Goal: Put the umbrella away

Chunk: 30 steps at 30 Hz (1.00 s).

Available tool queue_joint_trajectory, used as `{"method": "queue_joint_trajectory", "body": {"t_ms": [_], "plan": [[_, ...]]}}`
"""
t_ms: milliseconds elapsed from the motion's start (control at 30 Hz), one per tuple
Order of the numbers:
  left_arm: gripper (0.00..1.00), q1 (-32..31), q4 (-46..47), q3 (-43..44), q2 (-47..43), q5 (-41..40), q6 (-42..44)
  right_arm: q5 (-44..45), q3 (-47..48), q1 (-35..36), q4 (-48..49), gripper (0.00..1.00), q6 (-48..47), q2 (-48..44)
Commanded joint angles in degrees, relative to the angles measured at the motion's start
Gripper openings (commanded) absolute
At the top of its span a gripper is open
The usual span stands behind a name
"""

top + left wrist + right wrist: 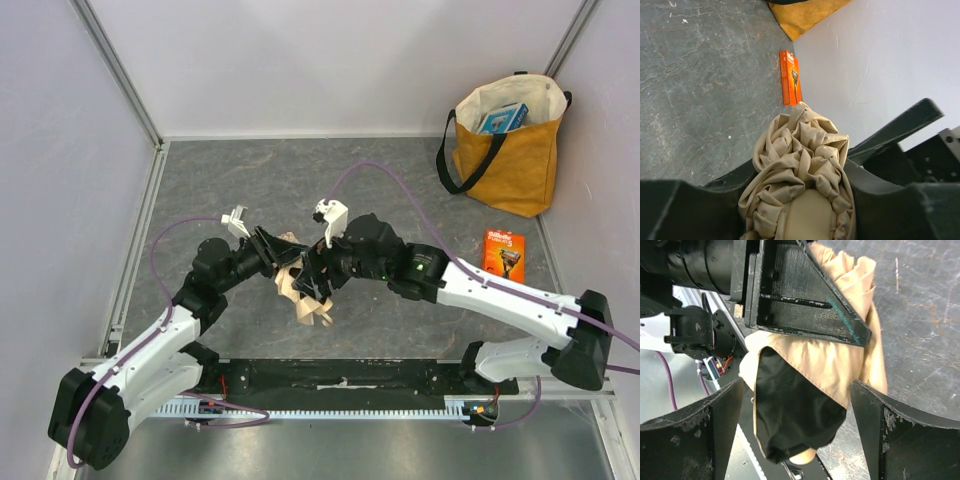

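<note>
The umbrella (302, 288) is a crumpled bundle of pale beige fabric held above the grey table, between the two arms. My left gripper (272, 252) is shut on the umbrella; in the left wrist view the bunched fabric (800, 155) fills the gap between its black fingers (690, 205). My right gripper (320, 268) comes in from the right and stands open. In the right wrist view its wide-apart fingers (900, 435) flank the hanging umbrella (835, 360), whose black lining shows, without touching it. A light knob (805, 458) peeks out below the fabric.
A mustard-yellow tote bag (510, 150) with black straps stands at the back right against the wall, a blue box (502, 118) inside it. An orange box (504, 252) lies on the table near the right wall. Pale walls enclose the table on three sides.
</note>
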Motion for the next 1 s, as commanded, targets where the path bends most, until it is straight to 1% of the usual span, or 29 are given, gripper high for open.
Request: {"method": "queue_joint_trajectory", "body": {"t_ms": [0, 100, 167, 200, 333, 433, 500, 567, 633, 667, 700, 733, 833, 900, 933, 967], "plan": [[0.02, 0.24, 6.46, 1.58, -0.54, 2.60, 0.03, -2.99, -0.05, 0.44, 3.91, 0.92, 0.13, 4.34], [0.02, 0.33, 6.02, 1.67, -0.45, 2.77, -1.28, 1.22, 2.76, 2.89, 3.65, 0.91, -1.45, 8.21], [0.02, 0.24, 5.49, 1.50, -0.37, 2.86, -3.04, 5.87, 4.08, 4.91, 3.65, 0.86, -1.98, 10.32], [0.02, 0.33, 5.49, 1.41, -0.37, 2.86, -3.74, 8.42, 4.70, 5.71, 3.83, 0.83, -1.98, 11.55], [0.02, 0.24, 5.23, 0.62, -0.54, 2.77, -7.52, 15.63, 5.67, 8.25, 5.14, 0.62, -2.68, 14.98], [0.02, 0.24, 3.22, 0.79, -0.89, 2.51, -8.06, 19.95, 6.72, 10.02, 5.94, 0.51, -3.92, 16.65], [0.02, 0.16, 0.50, 1.40, -0.98, 1.98, -7.53, 20.31, 7.95, 10.28, 5.94, 0.46, -4.18, 17.44], [0.02, 0.07, -4.24, 2.63, -0.89, 1.37, -6.92, 21.27, 9.09, 10.55, 5.50, 0.44, -4.36, 18.06], [0.02, -0.11, -7.94, 3.34, -0.98, 0.40, -7.09, 21.98, 9.63, 10.72, 5.50, 0.38, -4.53, 18.41], [0.02, -0.28, -8.30, 2.99, -1.24, -0.12, -7.61, 22.07, 9.71, 10.64, 5.58, 0.30, -4.62, 18.50], [0.02, -0.46, -9.18, 2.82, -1.68, -0.74, -8.49, 21.72, 9.80, 10.64, 5.58, 0.18, -5.06, 18.42], [0.02, -0.55, -9.53, 2.47, -2.03, -1.09, -8.76, 21.63, 9.63, 10.64, 5.58, 0.00, -5.41, 18.33], [0.02, -0.46, -8.66, 2.11, -3.35, -1.45, -8.41, 17.77, 6.13, 10.64, 8.74, 0.00, -7.43, 16.49], [0.02, -0.55, -5.25, 1.24, -4.23, -0.66, -8.58, 13.57, 2.00, 10.29, 12.60, 0.00, -8.13, 13.94], [0.10, -0.37, -3.92, 0.80, -4.76, -0.66, -8.50, 12.41, 0.59, 10.28, 13.92, 0.00, -8.22, 12.63], [0.23, -0.37, -2.52, 0.36, -5.28, -0.74, -8.32, 11.44, -0.73, 10.20, 15.07, 0.00, -7.79, 11.48]]}}
